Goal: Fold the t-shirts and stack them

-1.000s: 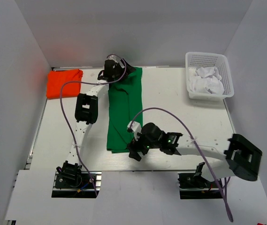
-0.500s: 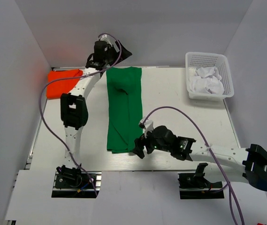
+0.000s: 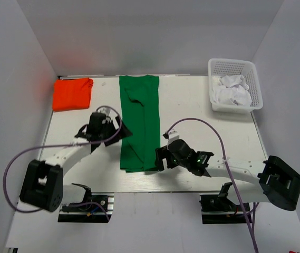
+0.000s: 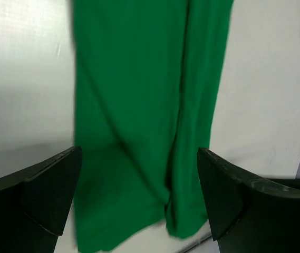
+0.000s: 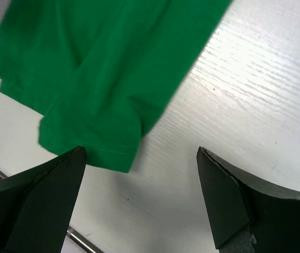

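The flat white table (image 3: 202,126) stands inside a small room with plain pale grey walls (image 3: 155,37) on the far, left and right sides. The table top is smooth. Close up it shows thin lines like wood grain.

A deep green cloth t-shirt (image 3: 139,124) lies in the middle of the table. It is folded into one long strip that runs from the far edge almost to the near edge. It lies flat with a few soft creases. A bright orange-red cloth t-shirt (image 3: 72,94) sits folded in the far left corner, well apart from the green one. A white plastic mesh basket (image 3: 233,64) stands in the far right corner, with crumpled white cloth (image 3: 231,94) inside it.

The left pincer (image 4: 139,153) hangs over the left side of the green strip, toward its near end. Its two black fingers (image 4: 34,195) are spread wide and hold nothing. The right pincer (image 5: 140,150) hangs by the near right corner of the green strip. Its fingers are spread wide too, and it holds nothing. Its camera shows the stitched hem of that shirt corner, with bare table beside it.

Thin purple cables (image 3: 192,120) loop over the table from the arms.
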{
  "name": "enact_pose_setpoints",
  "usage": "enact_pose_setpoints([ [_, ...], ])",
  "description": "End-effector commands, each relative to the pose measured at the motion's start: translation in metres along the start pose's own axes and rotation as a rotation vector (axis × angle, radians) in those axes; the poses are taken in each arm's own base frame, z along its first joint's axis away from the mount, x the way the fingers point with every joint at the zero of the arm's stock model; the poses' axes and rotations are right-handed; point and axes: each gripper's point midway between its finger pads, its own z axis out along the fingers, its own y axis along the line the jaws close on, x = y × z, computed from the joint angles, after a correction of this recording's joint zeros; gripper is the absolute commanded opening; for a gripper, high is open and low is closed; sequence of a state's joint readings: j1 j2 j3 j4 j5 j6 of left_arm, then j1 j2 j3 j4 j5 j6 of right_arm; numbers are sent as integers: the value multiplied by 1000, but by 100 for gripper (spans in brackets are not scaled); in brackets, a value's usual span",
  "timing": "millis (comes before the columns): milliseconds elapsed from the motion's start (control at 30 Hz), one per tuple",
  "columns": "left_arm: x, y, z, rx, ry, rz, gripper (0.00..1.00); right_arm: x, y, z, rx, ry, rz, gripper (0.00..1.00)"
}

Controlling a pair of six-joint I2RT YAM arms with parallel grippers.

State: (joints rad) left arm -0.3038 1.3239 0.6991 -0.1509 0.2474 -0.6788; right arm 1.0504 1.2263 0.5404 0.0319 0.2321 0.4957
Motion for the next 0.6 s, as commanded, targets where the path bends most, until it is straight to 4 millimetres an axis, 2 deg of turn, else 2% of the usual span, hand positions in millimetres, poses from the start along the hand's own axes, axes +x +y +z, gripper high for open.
enact_pose_setpoints([
  [0,29,-5,-25,58,28,-52,100,-7,7,6,-38,18,32,90],
  [100,51,-6,-45,81,47,-60,100,-2,12,10,-78,73,37,90],
  [200,83,10,-52,39,132,-80,100,3,14,14,-100,131,36,90],
  [300,123,37,-53,-46,258,-106,98,19,19,13,-154,208,58,90],
  [400,141,44,-53,-59,312,-95,92,21,16,16,-158,229,81,90],
  [533,157,48,-53,-61,353,-80,86,29,17,16,-185,271,104,80],
  [567,155,49,-51,-63,340,-76,86,30,16,16,-186,276,108,76],
])
